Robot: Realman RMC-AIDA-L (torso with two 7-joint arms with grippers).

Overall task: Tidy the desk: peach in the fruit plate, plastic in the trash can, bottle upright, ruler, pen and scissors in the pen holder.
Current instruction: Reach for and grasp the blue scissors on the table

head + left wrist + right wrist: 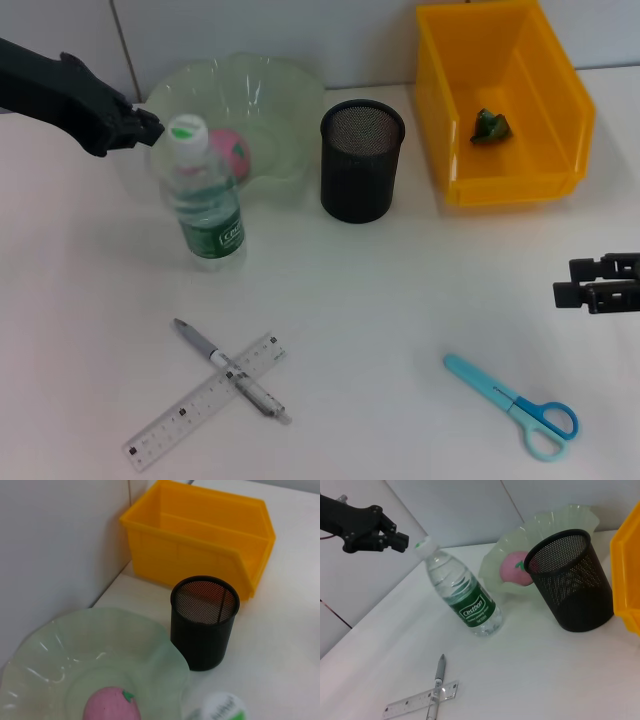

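Head view: near, pen (231, 371) crosses ruler (205, 402); scissors (515, 406) near right. Right tool (597, 283) idle at right edge, state unclear. Bottle (203, 195) upright. Left tool (150, 126) beside its cap, narrow, holding nothing. Peach (232, 152) in plate (280, 100); plastic (492, 125) in bin (500, 100).

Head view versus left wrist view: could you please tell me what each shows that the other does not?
Only the head view shows the scissors, pen, ruler, green plastic in the bin, and both grippers: left by the bottle cap, right at the edge. The left wrist view adds nothing of its own. Both show fruit plate, peach, pen holder, yellow bin.
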